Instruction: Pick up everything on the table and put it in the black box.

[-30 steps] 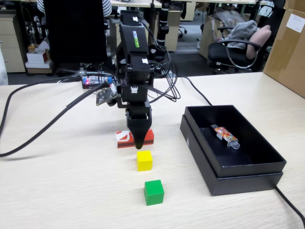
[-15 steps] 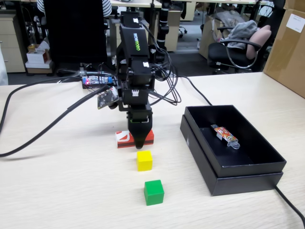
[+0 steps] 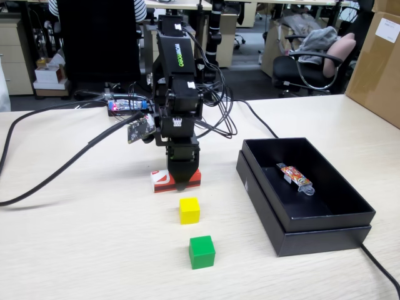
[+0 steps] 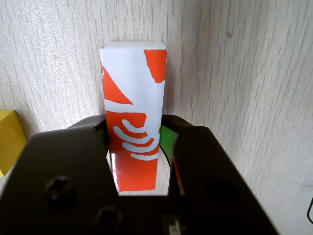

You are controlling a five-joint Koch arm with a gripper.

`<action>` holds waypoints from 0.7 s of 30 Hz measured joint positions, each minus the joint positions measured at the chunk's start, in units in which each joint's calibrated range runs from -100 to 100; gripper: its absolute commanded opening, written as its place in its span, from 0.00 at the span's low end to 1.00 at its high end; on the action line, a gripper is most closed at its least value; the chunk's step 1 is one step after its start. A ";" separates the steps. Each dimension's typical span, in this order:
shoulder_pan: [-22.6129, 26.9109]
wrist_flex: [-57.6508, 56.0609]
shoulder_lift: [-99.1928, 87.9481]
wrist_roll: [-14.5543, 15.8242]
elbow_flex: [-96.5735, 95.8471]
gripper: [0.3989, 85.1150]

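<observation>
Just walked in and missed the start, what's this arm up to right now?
The gripper is down over the red block on the table, jaws straddling it; I cannot tell if they have closed. The yellow cube and green cube sit on the table nearby. The black box holds only a small patterned stick.

front fixed view, downward wrist close-up
</observation>
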 measured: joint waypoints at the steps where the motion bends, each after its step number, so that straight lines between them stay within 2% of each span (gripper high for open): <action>1: -0.05 0.00 0.00 0.00 0.00 0.08; 9: -0.15 -0.41 0.00 -0.05 -0.09 0.08; 14: -0.20 -4.85 -1.77 -0.05 -0.09 0.08; 21: 1.90 -7.32 -25.33 0.05 1.28 0.08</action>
